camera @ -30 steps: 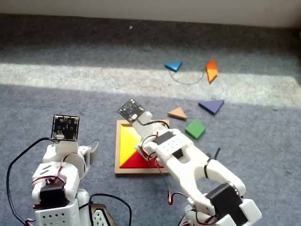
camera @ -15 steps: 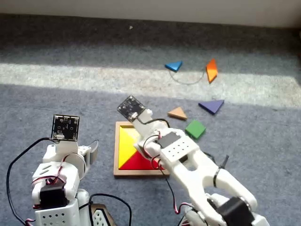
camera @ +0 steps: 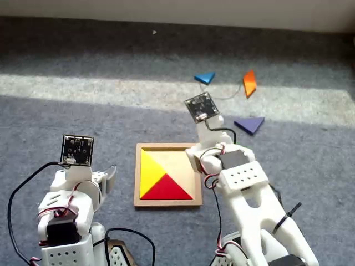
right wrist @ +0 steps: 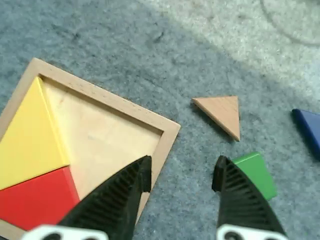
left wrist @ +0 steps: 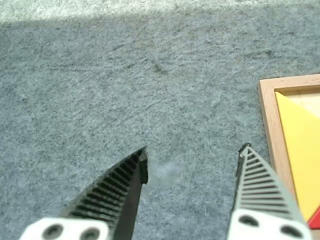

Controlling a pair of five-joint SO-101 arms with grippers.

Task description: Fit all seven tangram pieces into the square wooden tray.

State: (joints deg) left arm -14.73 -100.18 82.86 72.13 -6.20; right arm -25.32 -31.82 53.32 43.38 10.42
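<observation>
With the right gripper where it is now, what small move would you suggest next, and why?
Probably shift the right gripper across over the green square and lower: it hangs open over the tray rim, with that piece nearest.

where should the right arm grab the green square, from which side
Pinch two opposite edges of the green square, down from above: it lies flat on the carpet, so likely only its sides give the open jaws of the right gripper purchase.
</observation>
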